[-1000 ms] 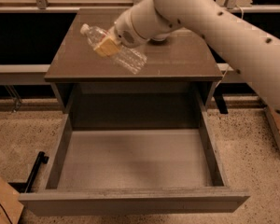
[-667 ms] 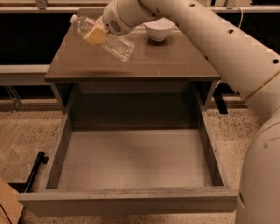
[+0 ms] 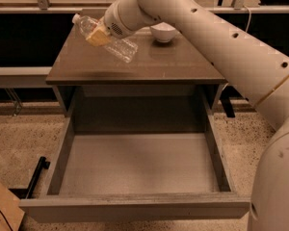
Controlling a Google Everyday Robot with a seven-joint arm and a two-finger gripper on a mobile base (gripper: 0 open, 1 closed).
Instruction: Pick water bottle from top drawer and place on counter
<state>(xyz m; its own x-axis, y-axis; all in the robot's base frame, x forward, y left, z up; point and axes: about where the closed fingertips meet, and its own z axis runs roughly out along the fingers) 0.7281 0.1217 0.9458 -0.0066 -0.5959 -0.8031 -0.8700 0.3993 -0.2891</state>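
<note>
Holding the water bottle [image 3: 119, 47] tilted over the counter's [image 3: 154, 67] far left, my gripper [image 3: 98, 33] clamped on it. Placing step, I'd say: next is lower, then let go.

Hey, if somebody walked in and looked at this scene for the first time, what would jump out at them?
Most likely the big white arm sweeping in from the right, its gripper shut on the water bottle, held tilted with the cap up-left over the left rear of the counter. Below, the top drawer stands pulled wide open with nothing visible inside. A white bowl sits at the counter's back.
</note>
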